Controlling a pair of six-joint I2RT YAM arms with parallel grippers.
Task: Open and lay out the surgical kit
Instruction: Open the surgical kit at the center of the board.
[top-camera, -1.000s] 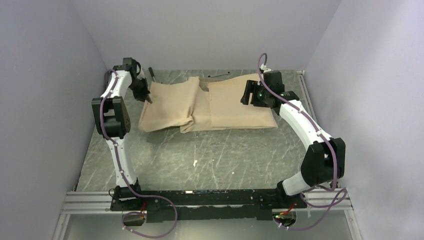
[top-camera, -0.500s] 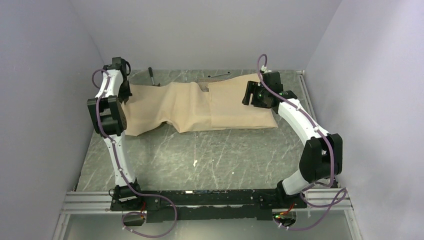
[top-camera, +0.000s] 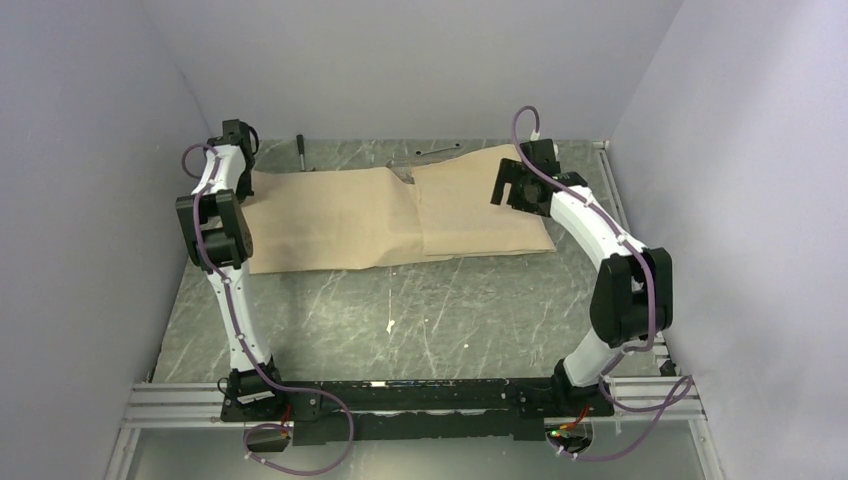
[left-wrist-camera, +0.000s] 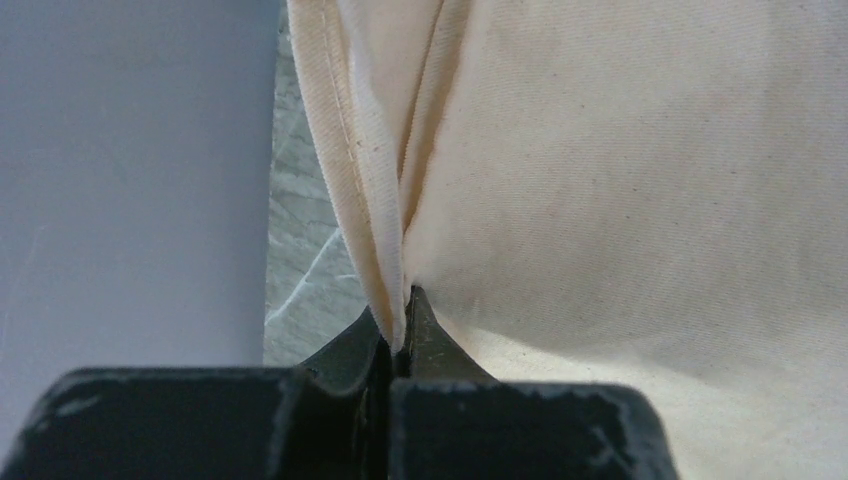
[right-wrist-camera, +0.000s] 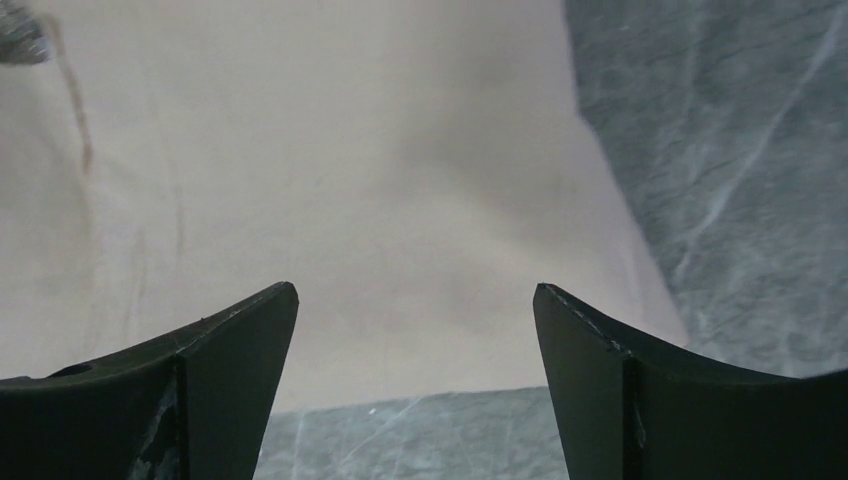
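The tan wrap sheet (top-camera: 340, 215) lies across the back of the table, its left flap pulled out flat to the left. My left gripper (left-wrist-camera: 398, 335) is shut on a pinched fold of the wrap's left edge (left-wrist-camera: 375, 230), close to the left wall; in the top view it is mostly hidden behind the arm (top-camera: 243, 183). My right gripper (right-wrist-camera: 415, 290) is open and empty, hovering over the wrap's folded right part (right-wrist-camera: 380, 180); it also shows in the top view (top-camera: 503, 190). A bit of steel mesh tray (top-camera: 402, 171) peeks out at the wrap's back middle. Clamps, tweezers and gauze are hidden.
A dark-handled hammer (top-camera: 302, 152) and a thin wrench (top-camera: 437, 149) lie behind the wrap by the back wall. A small white scrap (top-camera: 390, 326) lies on the grey marbled table (top-camera: 450, 310). The left wall stands close to my left gripper.
My left gripper has pulled the wrap's left flap outward to the left, unfolding it flat. The right arm has moved slightly down, still open.
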